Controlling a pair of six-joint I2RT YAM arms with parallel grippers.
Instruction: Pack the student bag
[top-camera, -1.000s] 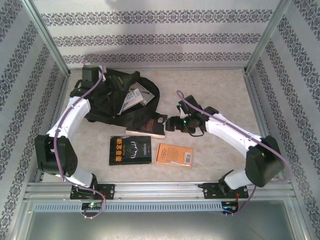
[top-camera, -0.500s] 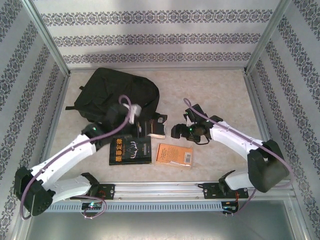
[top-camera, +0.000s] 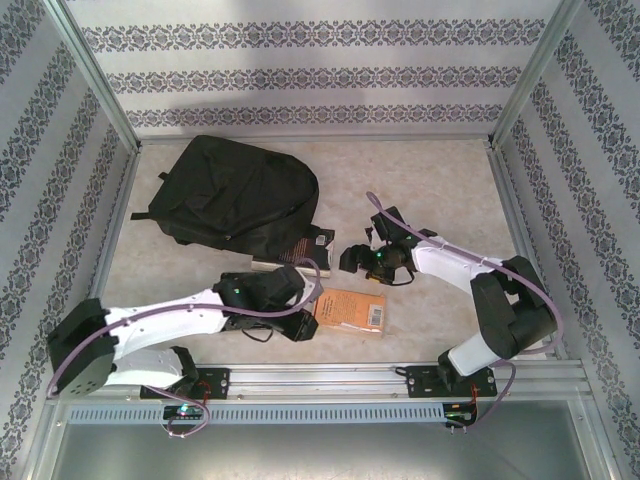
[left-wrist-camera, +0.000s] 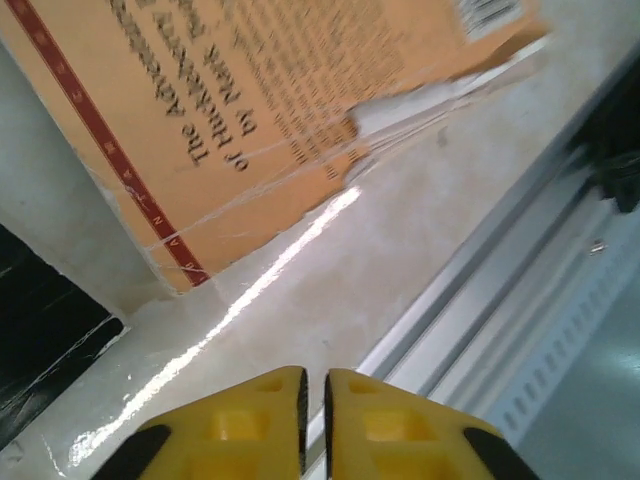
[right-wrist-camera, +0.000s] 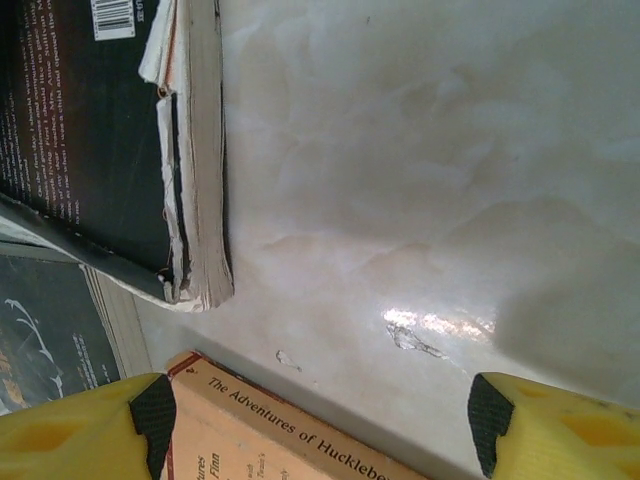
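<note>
left end effector (left-wrist-camera: 313, 402): pressed together, empty
right end effector (right-wrist-camera: 320, 425): spread, empty
large black fabric backpack (top-camera: 235, 195): flat on counter (top-camera: 430, 180)

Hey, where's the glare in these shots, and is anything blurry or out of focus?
Left wrist view: a bright glare streak crosses the glossy pale marbled tabletop beside the orange paperback book, whose far print blurs; right wrist view: a small glare patch on the tabletop, the worn black paperback book sharp; top external view: even light, soft detail.
</note>
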